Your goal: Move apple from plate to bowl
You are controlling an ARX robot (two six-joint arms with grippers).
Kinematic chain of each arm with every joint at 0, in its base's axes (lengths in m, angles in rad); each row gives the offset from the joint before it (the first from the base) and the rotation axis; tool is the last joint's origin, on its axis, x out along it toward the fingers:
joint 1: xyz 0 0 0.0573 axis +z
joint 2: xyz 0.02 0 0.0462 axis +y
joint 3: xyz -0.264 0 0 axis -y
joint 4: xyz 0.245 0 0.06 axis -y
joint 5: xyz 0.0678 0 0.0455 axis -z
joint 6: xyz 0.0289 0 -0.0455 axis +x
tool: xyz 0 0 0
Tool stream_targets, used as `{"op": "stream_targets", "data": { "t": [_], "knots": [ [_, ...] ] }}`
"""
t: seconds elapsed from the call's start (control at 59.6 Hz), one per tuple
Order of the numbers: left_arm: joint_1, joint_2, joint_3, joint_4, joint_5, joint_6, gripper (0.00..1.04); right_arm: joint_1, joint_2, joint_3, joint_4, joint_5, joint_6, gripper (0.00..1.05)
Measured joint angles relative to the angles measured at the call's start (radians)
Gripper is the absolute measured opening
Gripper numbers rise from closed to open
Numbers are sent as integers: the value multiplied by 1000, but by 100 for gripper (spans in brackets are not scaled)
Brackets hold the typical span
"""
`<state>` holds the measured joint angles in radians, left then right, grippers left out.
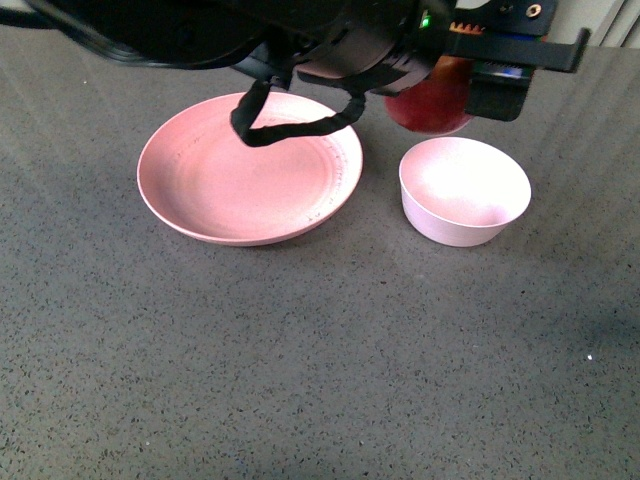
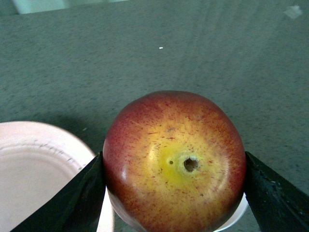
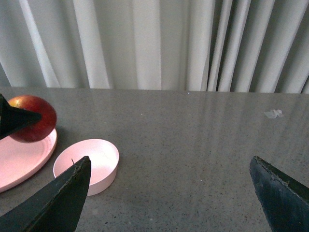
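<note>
Aloft, the left hand [image 2: 175, 191] clasps the apple [image 2: 175, 159].

The table [image 1: 300, 380] is dark grey with lots of tiny light and dark specks. A long white curtain [image 3: 145, 43] hangs in soft folds right behind the table's far edge. Pale shiny stripes of light lie on the table just in front of the curtain. A small crumpled white scrap [image 3: 273, 113] lies on the table near the curtain.
</note>
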<state>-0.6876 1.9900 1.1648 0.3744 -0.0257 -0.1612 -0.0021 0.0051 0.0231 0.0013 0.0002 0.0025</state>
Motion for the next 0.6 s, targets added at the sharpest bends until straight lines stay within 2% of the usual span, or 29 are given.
{"op": "stream_targets", "data": {
  "t": [0.218, 0.604],
  "knots": [
    [-61, 63, 45, -16, -10, -1, 71, 0, 0, 0, 0, 0, 0, 96],
    [-70, 140, 80, -33, -12, -2, 71, 0, 0, 0, 0, 0, 0, 96]
  ]
}}
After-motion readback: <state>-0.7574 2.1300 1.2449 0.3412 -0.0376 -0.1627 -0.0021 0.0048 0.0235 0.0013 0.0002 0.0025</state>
